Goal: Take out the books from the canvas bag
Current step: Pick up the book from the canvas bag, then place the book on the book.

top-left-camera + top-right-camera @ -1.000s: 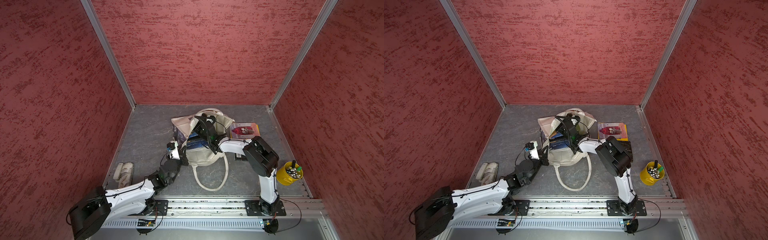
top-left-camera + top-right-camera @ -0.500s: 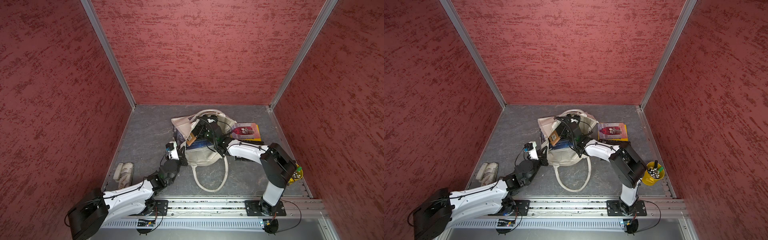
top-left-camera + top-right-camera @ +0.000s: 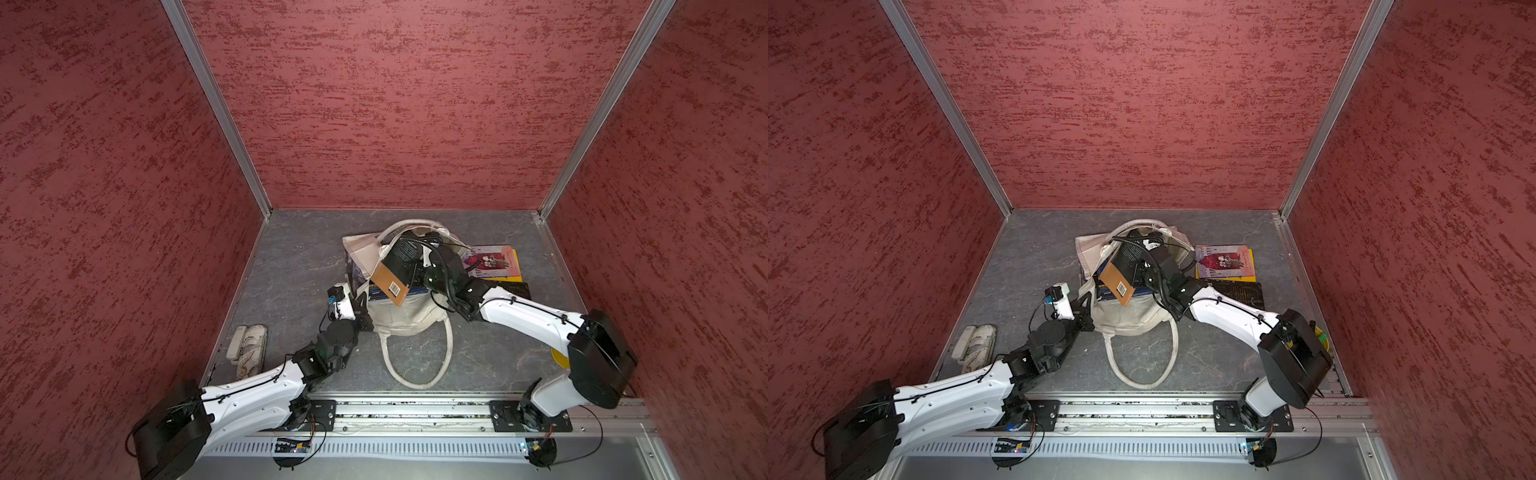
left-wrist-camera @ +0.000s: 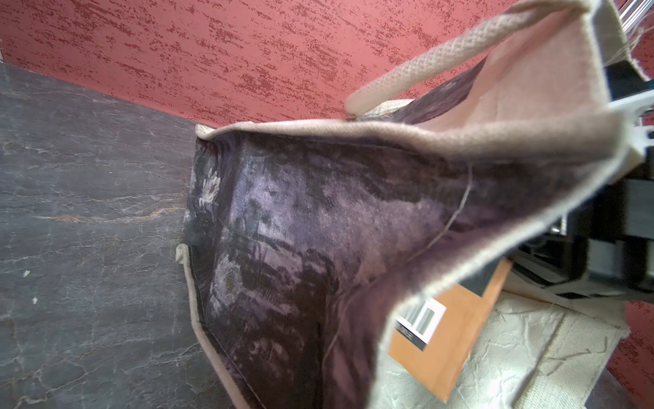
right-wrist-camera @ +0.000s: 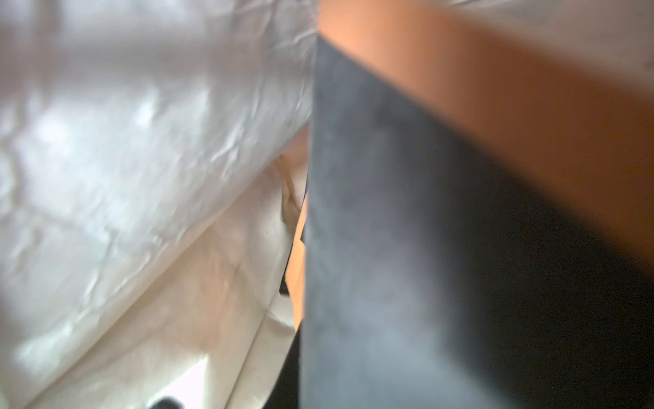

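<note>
The cream canvas bag [image 3: 399,320] [image 3: 1125,318] lies open on the grey floor in both top views. My right gripper [image 3: 419,270] [image 3: 1144,270] is shut on an orange-brown and black book [image 3: 390,278] [image 3: 1117,278], held tilted above the bag's mouth. In the right wrist view that book [image 5: 460,212] fills the right half, blurred. A navy book [image 3: 376,294] still lies inside. My left gripper [image 3: 363,311] [image 3: 1088,307] is shut on the bag's left edge. Its wrist view shows the dark printed canvas [image 4: 300,230] and the orange book [image 4: 456,336]; the jaws are hidden by cloth.
A pink-covered book on a yellow one [image 3: 492,262] and a dark book [image 3: 511,289] lie right of the bag. A yellow bucket [image 3: 1323,336] sits behind my right arm's elbow. A white bundle [image 3: 249,349] lies by the left wall. The bag's handle loop [image 3: 415,374] reaches toward the rail.
My right gripper has drawn the orange-brown and black book up out of the bag's mouth, and the right elbow has swung out to the right. The left gripper has stayed on the bag.
</note>
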`<move>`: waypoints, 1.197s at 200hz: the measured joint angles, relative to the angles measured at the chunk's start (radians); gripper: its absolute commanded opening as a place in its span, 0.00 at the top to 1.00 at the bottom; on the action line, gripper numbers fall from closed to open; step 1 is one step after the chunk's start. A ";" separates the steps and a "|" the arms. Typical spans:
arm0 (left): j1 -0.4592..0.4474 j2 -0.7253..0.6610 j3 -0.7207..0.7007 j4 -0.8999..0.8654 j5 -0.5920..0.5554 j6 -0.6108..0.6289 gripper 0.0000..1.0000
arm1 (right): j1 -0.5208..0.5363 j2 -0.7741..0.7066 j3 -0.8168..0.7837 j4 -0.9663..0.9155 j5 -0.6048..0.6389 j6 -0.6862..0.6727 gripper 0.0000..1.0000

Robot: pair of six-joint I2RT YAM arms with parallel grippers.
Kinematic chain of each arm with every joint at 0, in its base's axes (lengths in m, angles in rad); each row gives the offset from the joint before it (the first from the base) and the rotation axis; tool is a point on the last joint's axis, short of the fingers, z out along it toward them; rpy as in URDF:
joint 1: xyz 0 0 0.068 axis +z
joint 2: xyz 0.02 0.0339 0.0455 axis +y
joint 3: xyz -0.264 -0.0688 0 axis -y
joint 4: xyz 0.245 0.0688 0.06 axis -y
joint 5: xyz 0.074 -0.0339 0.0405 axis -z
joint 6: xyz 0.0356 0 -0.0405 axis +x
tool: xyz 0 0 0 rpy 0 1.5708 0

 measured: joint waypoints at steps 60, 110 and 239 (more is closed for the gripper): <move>0.000 0.001 0.001 -0.006 -0.003 -0.017 1.00 | 0.006 -0.177 -0.034 -0.130 -0.038 -0.106 1.00; 0.000 0.003 0.005 -0.006 -0.006 -0.018 1.00 | 0.010 -0.325 -0.065 -0.143 -0.103 -0.124 1.00; 0.000 0.019 0.017 -0.028 -0.007 -0.026 1.00 | 0.014 -0.764 -0.229 0.056 0.305 0.027 1.00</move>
